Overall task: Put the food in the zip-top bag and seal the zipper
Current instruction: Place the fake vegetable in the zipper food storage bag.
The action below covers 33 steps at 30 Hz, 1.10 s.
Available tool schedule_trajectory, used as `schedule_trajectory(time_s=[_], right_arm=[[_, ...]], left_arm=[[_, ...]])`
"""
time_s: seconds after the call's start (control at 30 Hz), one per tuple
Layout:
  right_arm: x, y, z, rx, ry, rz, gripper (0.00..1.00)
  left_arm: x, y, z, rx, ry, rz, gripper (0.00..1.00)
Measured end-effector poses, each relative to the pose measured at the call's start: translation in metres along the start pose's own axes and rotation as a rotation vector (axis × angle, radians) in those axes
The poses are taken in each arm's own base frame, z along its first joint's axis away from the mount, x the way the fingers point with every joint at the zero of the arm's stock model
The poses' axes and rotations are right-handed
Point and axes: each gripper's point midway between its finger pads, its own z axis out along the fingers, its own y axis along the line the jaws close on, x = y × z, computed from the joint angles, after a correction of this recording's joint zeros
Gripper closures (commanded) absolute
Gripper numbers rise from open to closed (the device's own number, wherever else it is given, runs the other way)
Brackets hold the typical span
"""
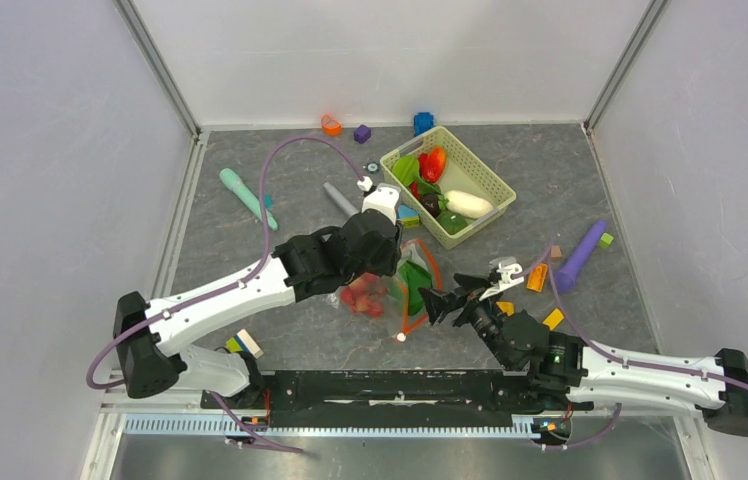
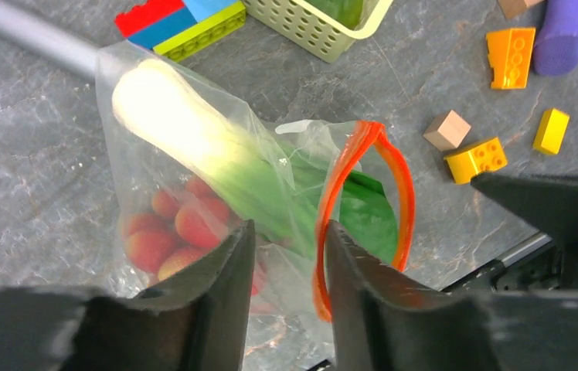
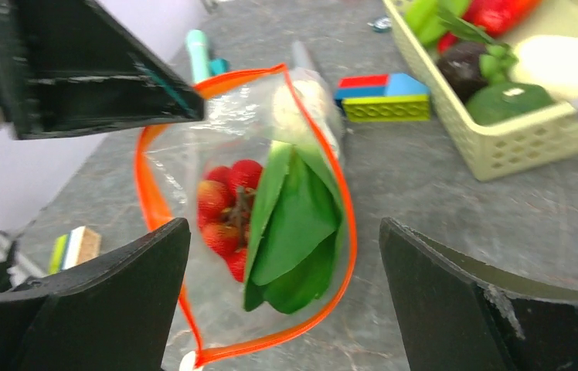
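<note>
The clear zip-top bag (image 1: 390, 292) lies mid-table with its mouth gaping toward my right arm. Inside are the bok choy (image 2: 193, 131) (image 3: 294, 224) and red berries (image 2: 181, 228) (image 3: 220, 201). The orange-red zipper (image 2: 403, 185) (image 3: 348, 232) forms an open loop, with the white slider (image 1: 401, 337) (image 3: 188, 361) at its near end. My left gripper (image 2: 287, 239) hangs over the bag, jaws narrowly apart astride the plastic and one zipper strip. My right gripper (image 3: 284, 224) is wide open and empty, facing the mouth. More food, a white radish (image 1: 468, 204) among it, lies in the green basket (image 1: 490, 175).
A red-blue-green block stack (image 2: 185, 23) sits between bag and basket. A grey stick (image 1: 340, 198) runs under the bag's far end. A teal tool (image 1: 242, 192) lies far left and a purple tool (image 1: 580, 257) right. Yellow and orange blocks (image 1: 537, 277) lie near my right gripper.
</note>
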Motion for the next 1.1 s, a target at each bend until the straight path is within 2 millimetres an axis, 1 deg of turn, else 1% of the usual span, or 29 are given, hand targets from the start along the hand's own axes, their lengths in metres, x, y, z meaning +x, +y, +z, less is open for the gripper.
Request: schedule_trajectory(time_s=[0.03, 0.1, 0.13, 0.3, 0.43, 0.5, 0.63, 0.73, 0.8, 0.87, 0.93, 1.07, 1.1], right_arm=[[0.002, -0.007, -0.001, 0.031, 0.006, -0.006, 0.02], [0.007, -0.019, -0.003, 0.083, 0.017, -0.017, 0.02], [0.009, -0.024, -0.004, 0.108, 0.02, -0.02, 0.02], [0.015, -0.047, -0.01, 0.201, 0.02, -0.011, 0.02], [0.021, -0.063, -0.016, 0.264, 0.025, -0.01, 0.02], [0.024, -0.069, -0.018, 0.29, 0.033, -0.015, 0.02], [0.031, -0.081, -0.024, 0.337, 0.051, -0.022, 0.02], [0.036, -0.095, -0.032, 0.389, 0.061, -0.012, 0.02], [0.039, -0.105, -0.038, 0.424, 0.064, 0.0, 0.02], [0.04, -0.111, -0.043, 0.442, 0.064, 0.02, 0.02], [0.04, -0.113, -0.046, 0.446, 0.061, 0.045, 0.02], [0.036, -0.115, -0.05, 0.443, 0.045, 0.099, 0.02], [0.035, -0.115, -0.05, 0.441, 0.041, 0.11, 0.02]], left_arm=[[0.001, -0.002, 0.001, 0.008, 0.005, 0.006, 0.31], [0.001, -0.005, 0.003, 0.023, 0.01, 0.015, 0.06], [0.001, -0.006, 0.003, 0.03, 0.014, 0.015, 0.01], [0.002, -0.016, 0.005, 0.078, 0.024, 0.005, 0.0], [0.013, -0.027, 0.006, 0.103, 0.057, 0.025, 0.0], [0.021, -0.037, 0.003, 0.121, 0.067, 0.05, 0.0], [0.043, -0.066, -0.014, 0.177, 0.078, 0.119, 0.0], [0.066, -0.076, -0.02, 0.183, 0.092, 0.149, 0.0], [0.079, -0.08, -0.021, 0.168, 0.098, 0.168, 0.0], [0.09, -0.086, -0.018, 0.145, 0.093, 0.187, 0.0], [0.101, -0.089, -0.009, 0.101, 0.094, 0.214, 0.0], [0.119, -0.099, 0.017, -0.009, 0.107, 0.262, 0.0], [0.122, -0.099, 0.022, -0.029, 0.108, 0.265, 0.0]])
